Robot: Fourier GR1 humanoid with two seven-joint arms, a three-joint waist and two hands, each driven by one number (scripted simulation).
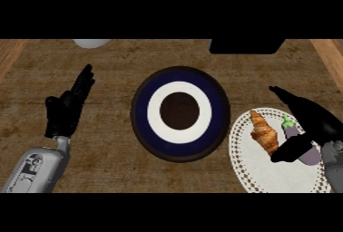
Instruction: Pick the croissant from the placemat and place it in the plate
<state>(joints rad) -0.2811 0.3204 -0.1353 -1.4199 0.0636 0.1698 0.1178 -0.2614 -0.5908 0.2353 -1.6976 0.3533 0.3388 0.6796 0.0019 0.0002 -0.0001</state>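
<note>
The right hand (309, 129) is open above the placemat (268, 174), fingers extended away from the robot and thumb pointing toward the croissant (264, 131). It grips nothing. The croissant lies on the placemat just to the thumb side of the hand, its long axis running roughly parallel to the fingers. An eggplant (295, 136) lies partly under the palm, between the hand and the croissant. The plate (142, 97), with blue, white and dark rings, sits further out on the thumb side, beyond the croissant and just beside the placemat edge.

The left hand (68, 106) is open, fingers up, resting well apart from the plate on its far side.

Likely hazards from this position:

1. Wrong object. The eggplant is closer to the palm than the croissant. If the hand closes where it is, the fingers are likely to curl round the eggplant, or catch both items.
2. Displacement. The thumb tip is near the croissant's lower end. A sideways approach could push the croissant across the placemat instead of capturing it.
3. End grip. The croissant is long and tapered. A grip near one tip may let it pivot during transfer.
4. Release. Opening the hand before it is over the plate's centre could leave the croissant on the rim.
</note>
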